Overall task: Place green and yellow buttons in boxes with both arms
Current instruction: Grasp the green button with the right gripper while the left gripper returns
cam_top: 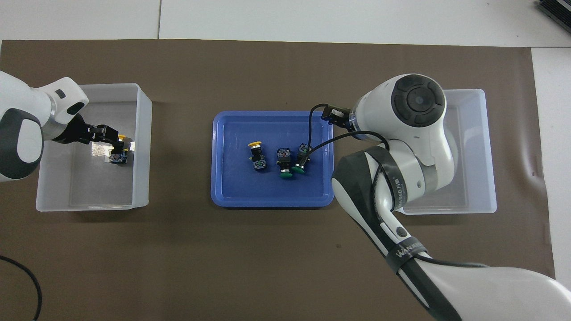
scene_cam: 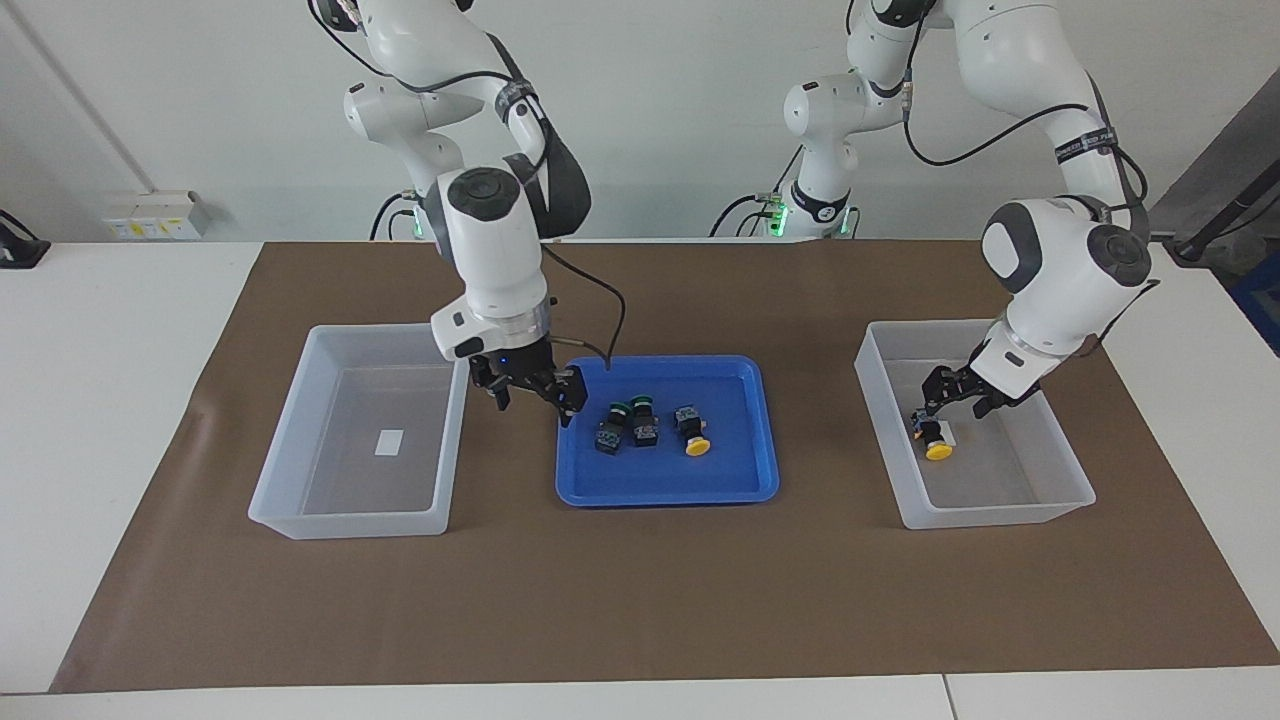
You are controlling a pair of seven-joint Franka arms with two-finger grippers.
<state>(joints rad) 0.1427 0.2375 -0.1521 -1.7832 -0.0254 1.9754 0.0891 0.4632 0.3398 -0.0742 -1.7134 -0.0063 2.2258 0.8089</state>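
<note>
Holding nothing, open right gripper point(scene_cam: 530, 395) hovers beside three buttons: two green point(scene_cam: 620, 408), one yellow point(scene_cam: 697, 446). Left gripper point(scene_cam: 952, 392), parted, empty, hangs over one yellow button point(scene_cam: 938, 451) in box point(scene_cam: 1065, 470).

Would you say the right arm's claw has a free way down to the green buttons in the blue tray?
Probably yes: the right claw hangs open over the blue tray's edge, beside the green buttons, which lie uncovered, though close together.

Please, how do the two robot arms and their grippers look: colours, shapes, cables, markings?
Both arms are white with rounded joints and dark grey caps. The right arm carries a dark band reading "WANNENG" and a black cable looping to its wrist. The left arm has a similar band and cable. The right gripper and the left gripper are black, two-fingered.
</note>
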